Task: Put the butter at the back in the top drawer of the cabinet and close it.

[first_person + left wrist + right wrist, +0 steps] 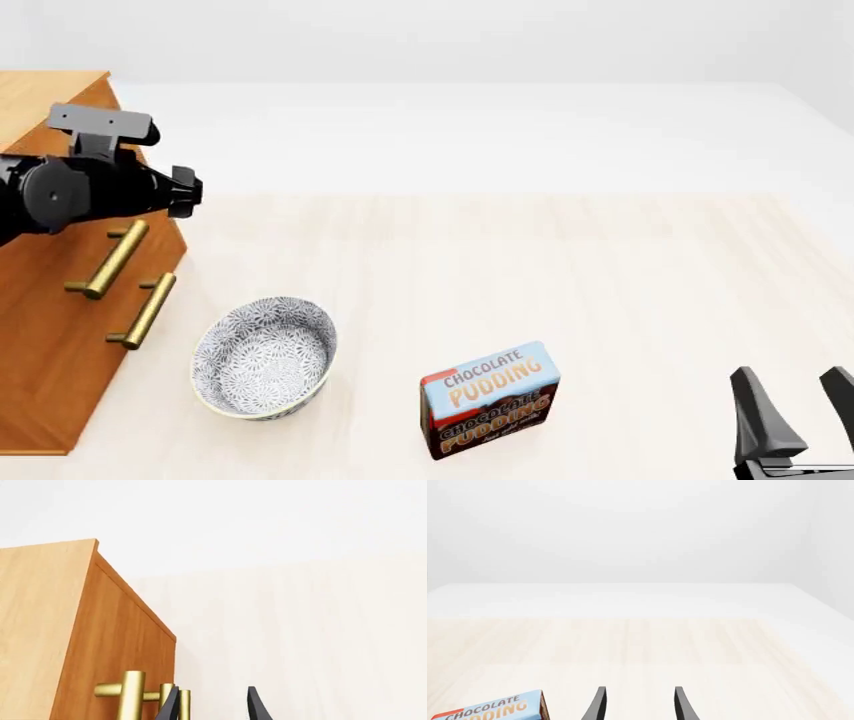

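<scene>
Left tool at the cabinet's upper front; butter not visible in any view.

Left wrist view: the cabinet [87, 645] fills one side; the left tool [212, 705], fingers parted, has one finger overlapping a brass handle [133, 695], only partly in frame. Front view: the left arm [87, 185] hides the top drawer's front; the two lower handles [127, 285] show, with a patterned bowl [263, 357] and chocolate pudding box [490, 400] on the tabletop [587, 280]. The right tool [798, 405] is cut off at the corner. Right wrist view: the right tool's fingers stand apart, holding nothing; a corner of the pudding box shows.
</scene>
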Robot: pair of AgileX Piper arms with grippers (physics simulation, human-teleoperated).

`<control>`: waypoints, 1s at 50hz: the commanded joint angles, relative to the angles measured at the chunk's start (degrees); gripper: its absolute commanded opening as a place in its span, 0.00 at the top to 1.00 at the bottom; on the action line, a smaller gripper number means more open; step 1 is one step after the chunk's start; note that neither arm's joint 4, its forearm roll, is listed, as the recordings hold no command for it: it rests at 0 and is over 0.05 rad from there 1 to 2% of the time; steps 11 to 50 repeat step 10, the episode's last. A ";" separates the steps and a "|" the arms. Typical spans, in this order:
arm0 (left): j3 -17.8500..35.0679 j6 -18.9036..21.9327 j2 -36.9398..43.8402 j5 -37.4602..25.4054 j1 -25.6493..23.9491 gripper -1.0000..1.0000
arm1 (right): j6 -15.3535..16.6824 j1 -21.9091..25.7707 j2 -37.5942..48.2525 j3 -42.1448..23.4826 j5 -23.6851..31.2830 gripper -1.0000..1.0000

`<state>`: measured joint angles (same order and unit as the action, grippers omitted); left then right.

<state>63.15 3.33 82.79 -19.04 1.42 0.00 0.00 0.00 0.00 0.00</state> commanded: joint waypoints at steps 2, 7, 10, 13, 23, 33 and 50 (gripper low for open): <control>-2.64 -1.57 4.15 -0.47 0.10 0.00 | 0.00 0.00 0.00 0.00 0.00 0.00; -3.26 -2.27 2.95 -0.72 -0.37 0.00 | 0.00 0.00 0.00 0.00 0.00 0.00; -3.49 -2.94 1.12 -1.13 -1.01 0.00 | 0.00 0.00 0.00 0.00 0.00 0.00; -3.49 -2.94 1.12 -1.13 -1.01 0.00 | 0.00 0.00 0.00 0.00 0.00 0.00; -3.49 -2.94 1.12 -1.13 -1.01 0.00 | 0.00 0.00 0.00 0.00 0.00 0.00; -3.49 -2.94 1.12 -1.13 -1.01 0.00 | 0.00 0.00 0.00 0.00 0.00 0.00; -3.49 -2.94 1.12 -1.13 -1.01 0.00 | 0.00 0.00 0.00 0.00 0.00 0.00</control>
